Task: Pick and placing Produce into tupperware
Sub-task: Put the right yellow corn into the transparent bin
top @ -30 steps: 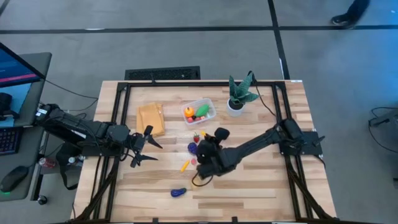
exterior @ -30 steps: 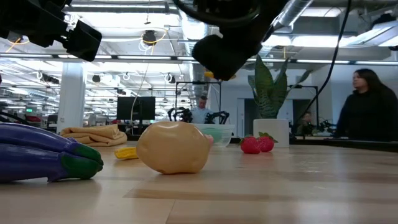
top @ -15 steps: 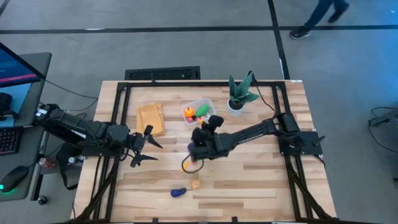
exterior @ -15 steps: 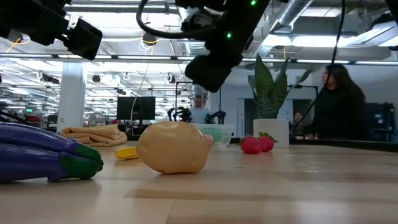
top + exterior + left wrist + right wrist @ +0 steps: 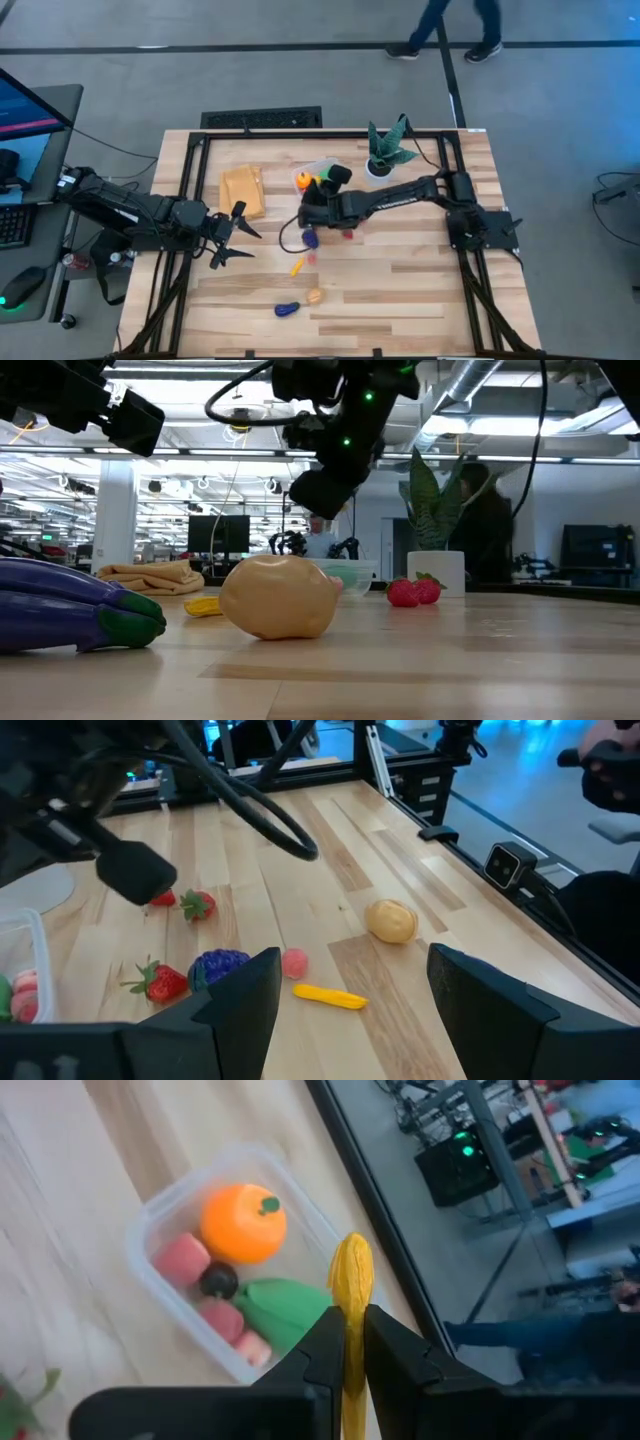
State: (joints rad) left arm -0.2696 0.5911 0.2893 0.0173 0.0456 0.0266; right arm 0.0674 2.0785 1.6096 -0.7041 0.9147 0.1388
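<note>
We see the right gripper point(image 5: 347, 1342), fingers pinching a yellow corn piece point(image 5: 350, 1295), has swung from mid-table to above the tupperware point(image 5: 225, 1260); release should come next; the left gripper point(image 5: 232, 237) waits near the cloth point(image 5: 241, 190), fingers spread.

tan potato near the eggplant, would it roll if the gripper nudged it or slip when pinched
The tan potato is rounded and egg-like, resting on a small patch of the bare table, so a nudge would probably wobble or roll it. Its smooth, slightly glossy skin could slip from a narrow pinch. It looks like a light toy, easily knocked toward the eggplant.
</note>
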